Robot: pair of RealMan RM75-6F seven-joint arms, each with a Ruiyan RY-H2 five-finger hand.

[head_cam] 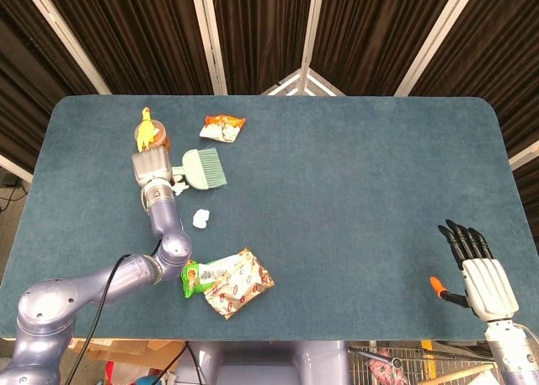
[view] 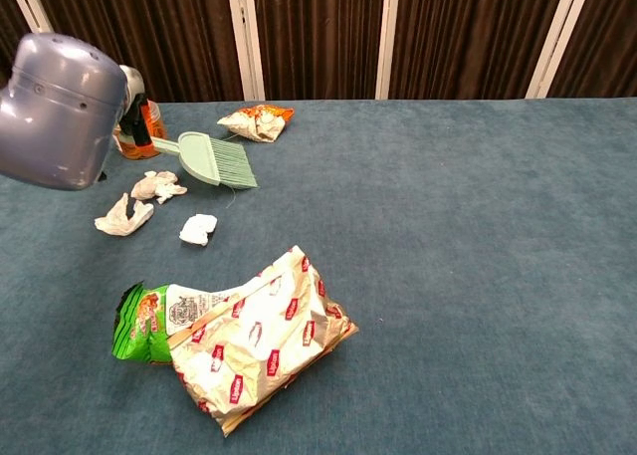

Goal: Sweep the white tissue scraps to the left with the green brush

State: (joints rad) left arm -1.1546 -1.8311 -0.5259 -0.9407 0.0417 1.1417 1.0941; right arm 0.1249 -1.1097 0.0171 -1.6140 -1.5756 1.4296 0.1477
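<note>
My left hand [head_cam: 150, 166] grips the handle of the green brush [head_cam: 205, 166]. In the chest view the brush [view: 214, 161] lies low over the table with its bristles pointing right, and my left arm hides most of the hand [view: 144, 116]. White tissue scraps [view: 157, 186] [view: 122, 216] [view: 198, 229] lie just in front of and to the left of the brush. The head view shows one scrap [head_cam: 200, 218] below the brush and another [head_cam: 178, 183] beside the hand. My right hand [head_cam: 476, 271] rests open at the table's near right, holding nothing.
A yellow-topped orange jar [head_cam: 149, 135] stands just behind the left hand. A small orange snack bag [view: 259, 121] lies behind the brush. A large crumpled snack bag [view: 239, 341] lies at the near left. My left forearm [view: 60, 112] blocks the chest view's far left.
</note>
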